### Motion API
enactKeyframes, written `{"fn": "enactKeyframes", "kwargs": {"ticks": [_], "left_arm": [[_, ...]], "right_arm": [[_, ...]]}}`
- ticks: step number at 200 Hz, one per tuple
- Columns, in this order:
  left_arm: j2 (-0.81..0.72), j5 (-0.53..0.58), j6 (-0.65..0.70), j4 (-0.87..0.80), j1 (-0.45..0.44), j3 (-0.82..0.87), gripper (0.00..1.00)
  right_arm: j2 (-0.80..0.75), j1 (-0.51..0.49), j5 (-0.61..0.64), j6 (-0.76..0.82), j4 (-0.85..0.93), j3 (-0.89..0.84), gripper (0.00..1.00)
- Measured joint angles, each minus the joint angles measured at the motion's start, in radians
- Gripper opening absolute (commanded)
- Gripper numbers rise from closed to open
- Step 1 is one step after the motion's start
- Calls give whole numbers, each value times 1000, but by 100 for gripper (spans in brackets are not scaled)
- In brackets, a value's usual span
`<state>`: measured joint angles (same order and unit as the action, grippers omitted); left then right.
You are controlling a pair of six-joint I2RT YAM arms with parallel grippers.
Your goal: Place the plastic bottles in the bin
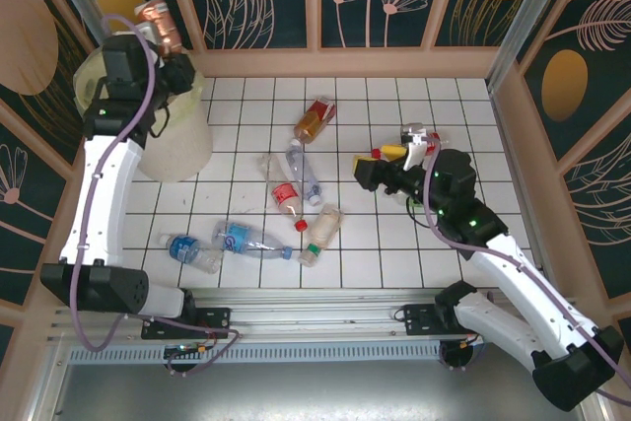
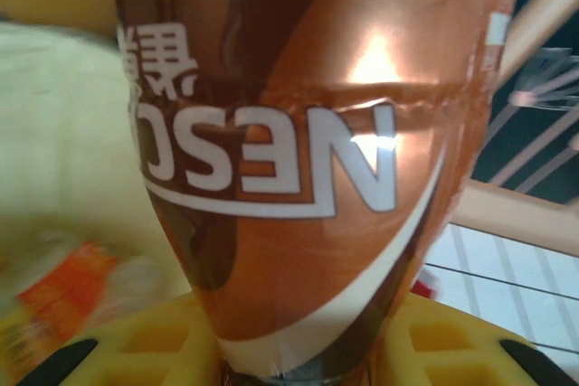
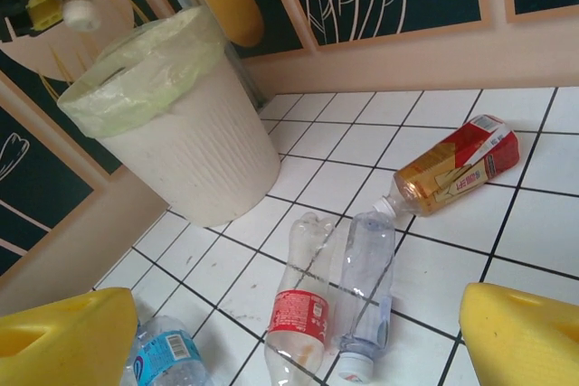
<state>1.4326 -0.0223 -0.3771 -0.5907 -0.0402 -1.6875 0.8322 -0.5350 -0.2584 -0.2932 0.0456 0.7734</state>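
Left tool (image 1: 168, 51) clenched on a brown-sleeved bottle (image 1: 156, 19) raised at upper left by the bin (image 1: 182, 145), right tool (image 1: 402, 150) spread open at mid-right, remaining plastic bottles (image 1: 296, 194) strewn mid-frame on the worktop (image 1: 463, 105): judged light, thin-walled, crushable and slick, best pinched across the labelled midsection.

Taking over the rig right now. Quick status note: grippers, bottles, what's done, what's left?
Left gripper: shut on brown bottle, held above the bin, not yet released.
Right gripper: open, empty, over the tiles right of most of the loose bottles.
On the tiles: amber red-label bottle, red-label clear bottle, plain clear bottle, green-cap bottle, longer blue-label bottle, shorter blue-label bottle, another red-label bottle partly hidden by the right gripper.
Done: bin contents too blurred to tell.
Left: drop the held one, then clear those seven.
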Motion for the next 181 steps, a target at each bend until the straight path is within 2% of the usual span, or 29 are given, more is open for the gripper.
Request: {"fn": "enactKeyframes", "kwargs": {"ticks": [60, 96, 122, 171, 181], "left_arm": [[116, 23, 29, -73, 142, -5, 36], [181, 26, 40, -80, 175, -14, 38], [202, 27, 49, -91, 175, -14, 49], [188, 58, 61, -97, 175, -20, 97], [172, 57, 59, -96, 175, -17, 99]], "right_arm": [[45, 0, 5, 0, 40, -2, 92], [68, 0, -3, 0, 66, -4, 92], [104, 0, -13, -6, 84, -5, 92], [198, -21, 23, -137, 93, -64, 89], [220, -50, 42, -174, 97, -77, 89]]}}
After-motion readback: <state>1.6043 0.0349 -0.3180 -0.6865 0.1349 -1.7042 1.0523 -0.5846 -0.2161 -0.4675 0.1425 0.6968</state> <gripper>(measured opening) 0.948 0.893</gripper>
